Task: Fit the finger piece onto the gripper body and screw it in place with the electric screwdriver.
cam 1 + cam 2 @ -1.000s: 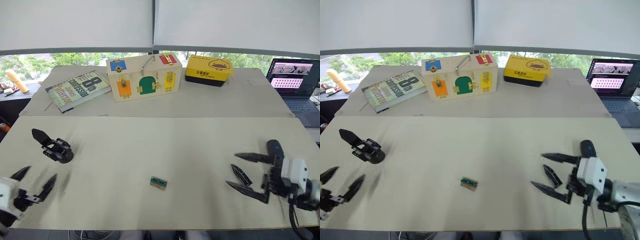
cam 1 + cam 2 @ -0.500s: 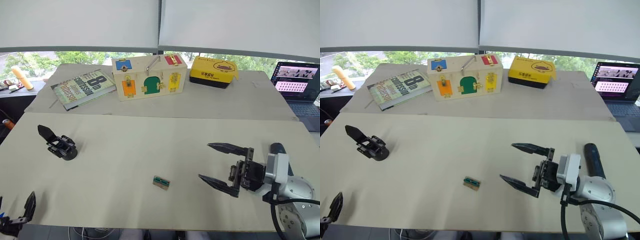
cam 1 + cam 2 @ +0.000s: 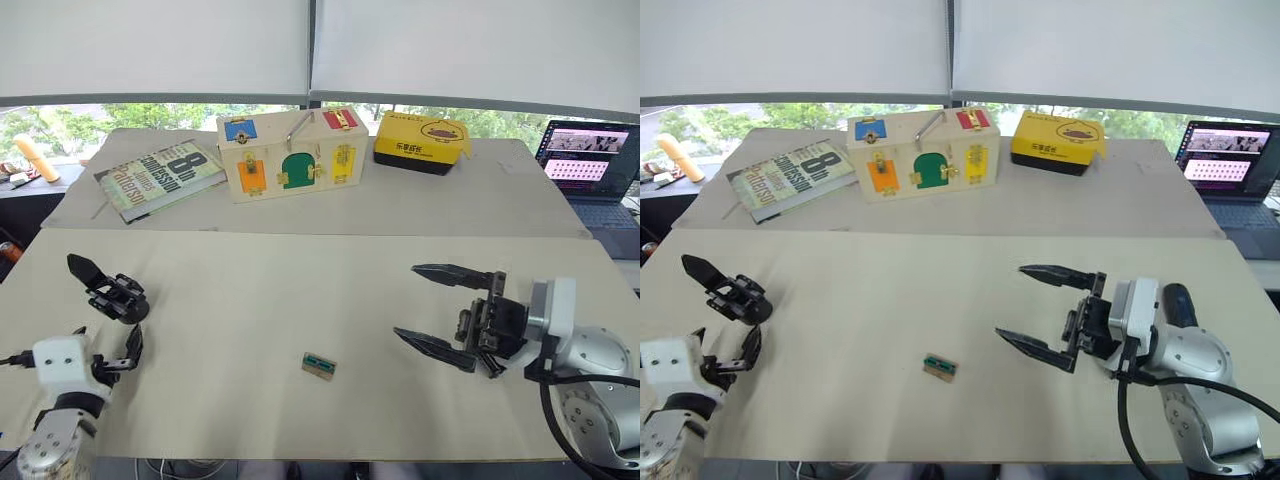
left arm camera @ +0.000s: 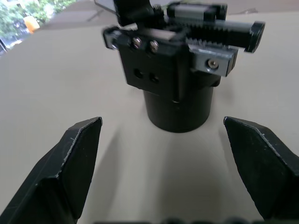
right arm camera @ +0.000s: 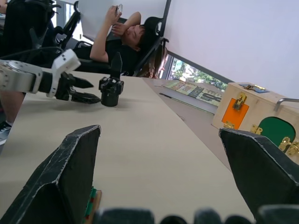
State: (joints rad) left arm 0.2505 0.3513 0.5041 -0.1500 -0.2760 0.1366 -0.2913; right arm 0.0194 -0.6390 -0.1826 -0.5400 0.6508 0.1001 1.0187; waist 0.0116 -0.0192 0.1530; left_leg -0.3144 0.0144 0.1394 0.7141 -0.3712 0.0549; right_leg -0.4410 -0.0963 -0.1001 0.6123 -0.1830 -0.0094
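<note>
L gripper (image 3: pixel 118 352) at 8 o'clock on table (image 3: pixel 300 290), fingers apart, squared up just short of gripper body (image 3: pixel 112 291) — prob lining up a grab. R gripper (image 3: pixel 440 318) at 4 o'clock, spread wide, holding nothing. Electric screwdriver (image 3: pixel 1178 303) behind R arm. Finger piece: can't locate. Far back: wooden box (image 3: pixel 292 152), book (image 3: pixel 155 178).
</note>
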